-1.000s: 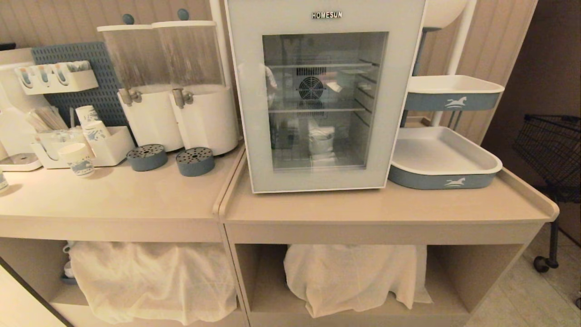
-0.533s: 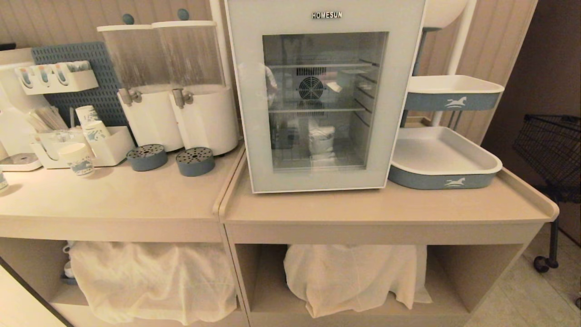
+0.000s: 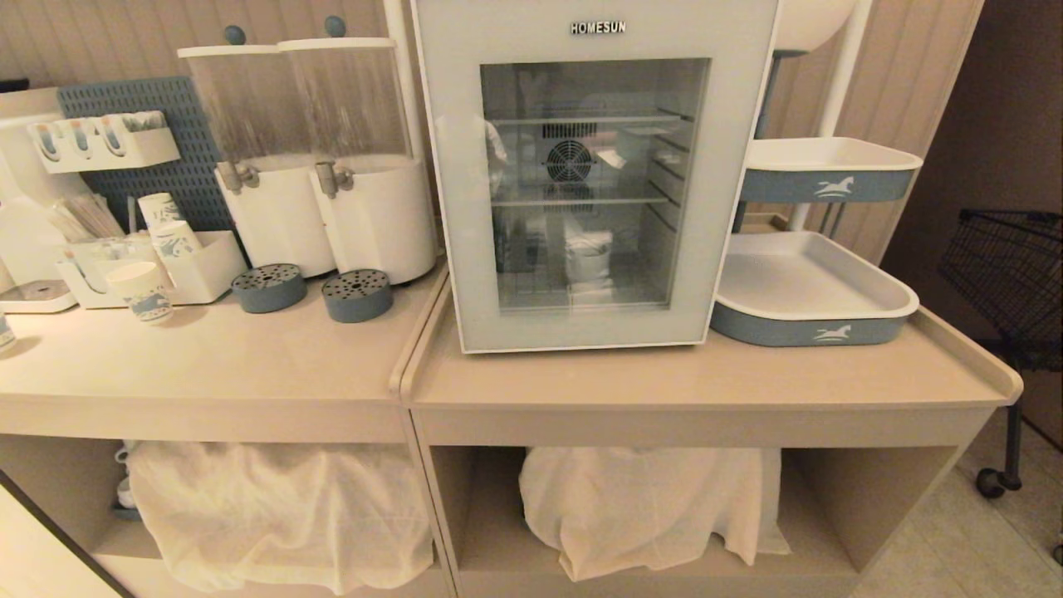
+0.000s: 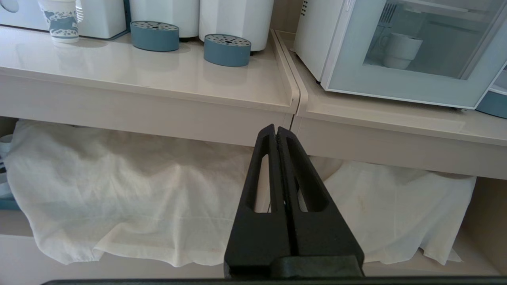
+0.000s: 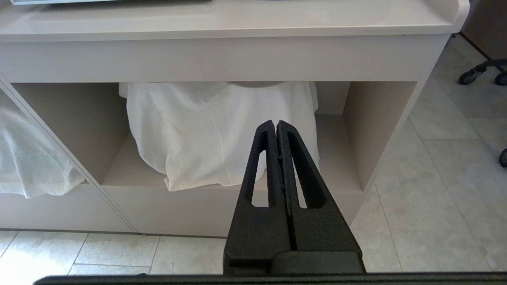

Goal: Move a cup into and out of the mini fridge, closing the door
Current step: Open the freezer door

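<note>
The white mini fridge (image 3: 453, 166) stands on the right counter with its glass door (image 3: 731, 166) shut. Through the pane the white cup (image 3: 588, 253) sits on the fridge floor; the left wrist view shows the cup (image 4: 398, 49) with its handle pointing away from the door's hinge side. Neither arm appears in the head view. My left gripper (image 4: 276, 128) is shut and empty, low in front of the seam between the two counters. My right gripper (image 5: 276, 123) is shut and empty too, level with the shelf under the right counter.
Two white drink dispensers (image 3: 332, 166) with blue drip cups (image 3: 357, 295) stand left of the fridge, paper cups (image 3: 145, 291) further left. Stacked blue-and-white trays (image 3: 818, 286) sit right of it. White cloths (image 3: 639, 507) fill the lower shelves. A black wire cart (image 3: 1009, 274) stands at far right.
</note>
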`<state>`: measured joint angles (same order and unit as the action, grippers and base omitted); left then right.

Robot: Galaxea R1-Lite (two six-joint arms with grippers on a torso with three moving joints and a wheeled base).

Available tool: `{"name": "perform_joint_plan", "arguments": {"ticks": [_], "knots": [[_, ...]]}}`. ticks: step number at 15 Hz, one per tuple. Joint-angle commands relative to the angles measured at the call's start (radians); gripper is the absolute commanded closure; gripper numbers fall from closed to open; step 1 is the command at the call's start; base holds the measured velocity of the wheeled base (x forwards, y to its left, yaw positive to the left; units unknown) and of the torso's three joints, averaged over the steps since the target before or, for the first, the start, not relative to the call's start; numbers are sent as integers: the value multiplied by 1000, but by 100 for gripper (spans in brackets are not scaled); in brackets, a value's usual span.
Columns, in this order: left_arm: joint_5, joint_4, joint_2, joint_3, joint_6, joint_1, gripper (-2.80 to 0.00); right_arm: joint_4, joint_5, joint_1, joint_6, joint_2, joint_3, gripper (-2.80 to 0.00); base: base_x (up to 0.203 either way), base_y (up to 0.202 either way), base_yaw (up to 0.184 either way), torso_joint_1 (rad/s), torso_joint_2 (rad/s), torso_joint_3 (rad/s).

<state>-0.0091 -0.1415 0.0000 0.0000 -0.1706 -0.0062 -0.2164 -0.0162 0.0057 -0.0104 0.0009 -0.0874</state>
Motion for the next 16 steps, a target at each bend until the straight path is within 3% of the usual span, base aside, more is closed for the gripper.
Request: {"name": "perform_joint_plan", "arguments": {"ticks": [1, 16], "knots": [[0, -1, -5, 40, -1, 0, 0, -1, -1, 0, 0, 2, 0, 0, 0, 0, 0, 0, 0, 0], [0, -1, -5, 40, -1, 0, 0, -1, 1, 0, 7, 2, 0, 0, 0, 0, 0, 0, 0, 0]]}}
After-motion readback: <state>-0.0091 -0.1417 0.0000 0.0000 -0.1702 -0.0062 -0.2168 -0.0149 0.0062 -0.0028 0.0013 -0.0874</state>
